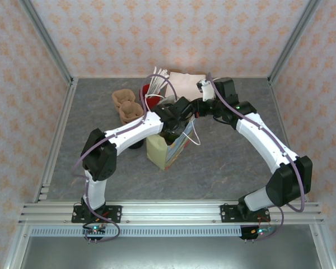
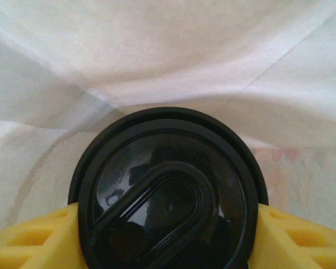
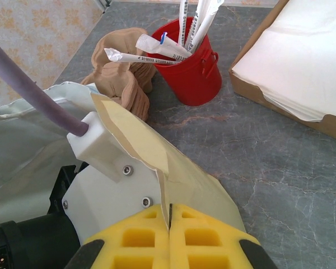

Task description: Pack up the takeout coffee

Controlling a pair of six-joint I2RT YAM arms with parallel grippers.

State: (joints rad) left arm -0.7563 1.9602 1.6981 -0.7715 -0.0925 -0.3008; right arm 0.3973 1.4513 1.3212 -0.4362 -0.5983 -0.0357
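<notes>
**Top external view.** The paper bag (image 1: 167,151) stands open at the centre of the grey table (image 1: 235,168). The left arm (image 1: 129,131) reaches in from the lower left and its wrist dips into the bag's mouth. The right arm (image 1: 257,134) arches in from the lower right to the bag's upper edge. Just above the bag in the frame stand a red bucket (image 1: 148,91) of wrapped straws (image 1: 157,78), with brown pulp cup carriers (image 1: 126,105) to its left.

**Left wrist view.** The left gripper (image 2: 168,235) is opening around the takeout coffee (image 2: 168,190), seen from above as a black-lidded disc at lower centre. A yellow finger (image 2: 28,241) is at each side of the cup below the lid rim. White bag lining surrounds the cup, so the coffee is inside the bag. Whether it rests on the bottom cannot be told.

**Right wrist view.** The right gripper (image 3: 169,216), at bottom centre, has its two yellow pads drawn together on a thin edge of the bag's rim. At the upper right lies a cardboard box (image 3: 252,84) of white napkins (image 3: 302,56).
</notes>
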